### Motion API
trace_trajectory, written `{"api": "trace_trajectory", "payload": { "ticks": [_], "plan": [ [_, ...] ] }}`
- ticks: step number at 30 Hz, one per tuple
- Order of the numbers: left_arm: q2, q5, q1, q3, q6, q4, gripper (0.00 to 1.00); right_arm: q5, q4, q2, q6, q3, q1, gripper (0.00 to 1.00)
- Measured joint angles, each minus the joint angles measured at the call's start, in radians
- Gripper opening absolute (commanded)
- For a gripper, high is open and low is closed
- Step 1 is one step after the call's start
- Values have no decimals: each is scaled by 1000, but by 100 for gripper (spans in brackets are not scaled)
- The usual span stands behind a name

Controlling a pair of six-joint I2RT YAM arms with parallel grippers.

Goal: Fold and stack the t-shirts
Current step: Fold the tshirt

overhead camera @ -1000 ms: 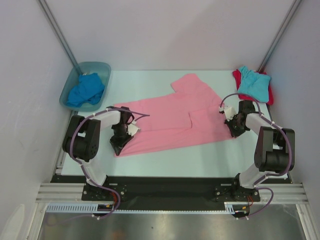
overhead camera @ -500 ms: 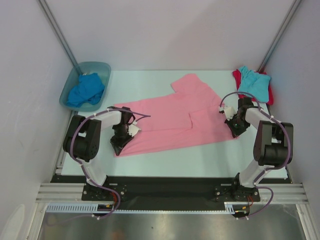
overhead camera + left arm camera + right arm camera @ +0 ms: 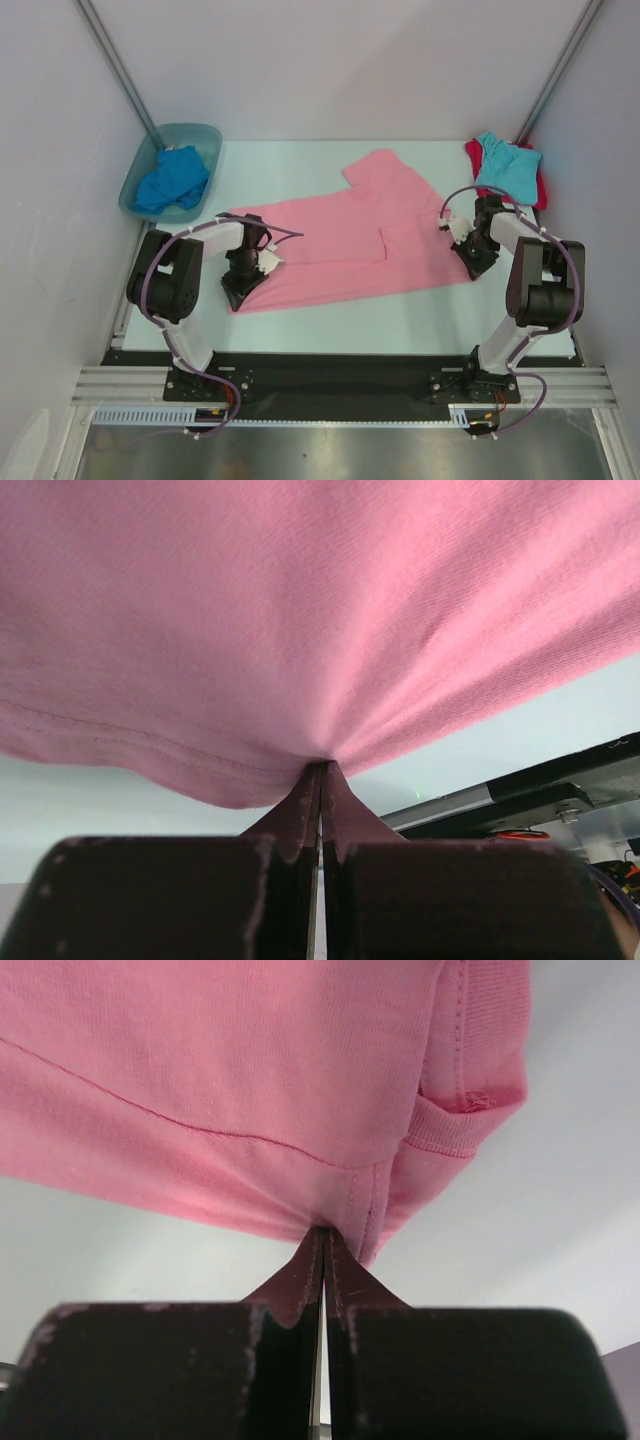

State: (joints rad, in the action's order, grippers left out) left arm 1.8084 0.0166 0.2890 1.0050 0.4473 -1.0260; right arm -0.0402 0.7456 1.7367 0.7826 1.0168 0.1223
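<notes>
Left gripper (image 3: 321,770): jaws pinched tight on the near left hem of the pink t-shirt (image 3: 350,240).
Right gripper (image 3: 322,1232): clamped on the same shirt's right edge, beside a seam.
Pink t-shirt: spread on the table (image 3: 420,315) between both arms.
Blue t-shirt (image 3: 172,180): crumpled in the tub (image 3: 195,130), far left.
Turquoise t-shirt (image 3: 508,165): on the red t-shirt (image 3: 470,155), far right.

A robotics lab cell: bare white walls (image 3: 330,60), aluminium rail (image 3: 110,385), two bench-bolted arms (image 3: 165,285).
</notes>
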Motion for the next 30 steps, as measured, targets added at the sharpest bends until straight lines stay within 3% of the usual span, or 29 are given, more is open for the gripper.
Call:
{"api": "trace_trajectory", "payload": {
  "ticks": [22, 30],
  "plan": [
    [-16, -4, 4, -17, 18, 11, 0, 89, 78, 1, 5, -22, 5, 0],
    [-40, -26, 5, -45, 34, 18, 0, 221, 210, 17, 16, -59, 31, 0]
  ]
}}
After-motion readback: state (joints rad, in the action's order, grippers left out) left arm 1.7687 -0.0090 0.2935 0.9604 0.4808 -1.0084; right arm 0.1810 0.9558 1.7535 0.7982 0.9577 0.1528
